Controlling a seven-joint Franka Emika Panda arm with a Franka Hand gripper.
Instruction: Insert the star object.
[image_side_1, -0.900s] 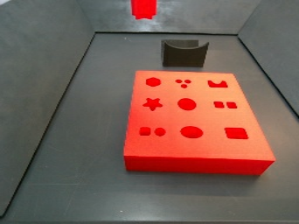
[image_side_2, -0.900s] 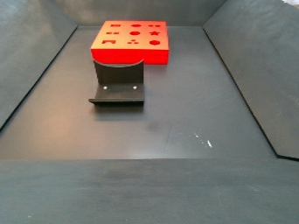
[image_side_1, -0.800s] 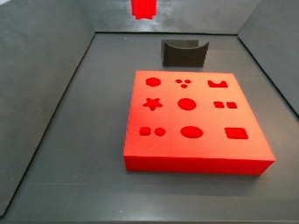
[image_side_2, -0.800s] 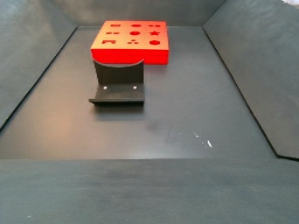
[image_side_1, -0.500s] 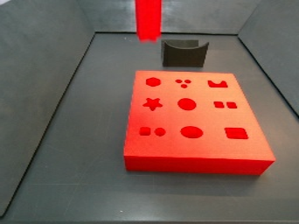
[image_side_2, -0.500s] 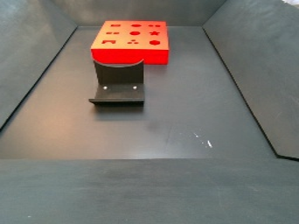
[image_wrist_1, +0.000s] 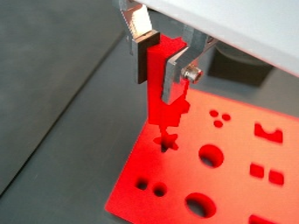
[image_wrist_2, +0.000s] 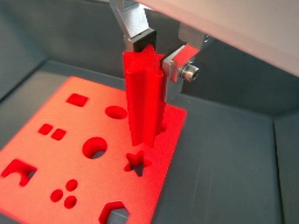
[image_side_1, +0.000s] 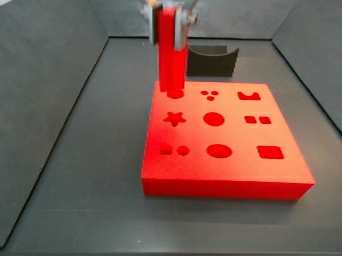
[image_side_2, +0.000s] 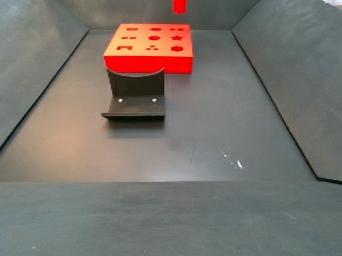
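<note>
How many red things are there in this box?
2. A long slim peg, held upright by the tool shut on it, over the block's star hole. A big flat block with shaped holes, lying on the floor.

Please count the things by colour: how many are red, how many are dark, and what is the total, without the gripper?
Red: 2, the star object held in the gripper above the red block.
Dark: 1, the fixture on the floor.
Total: 3
</note>
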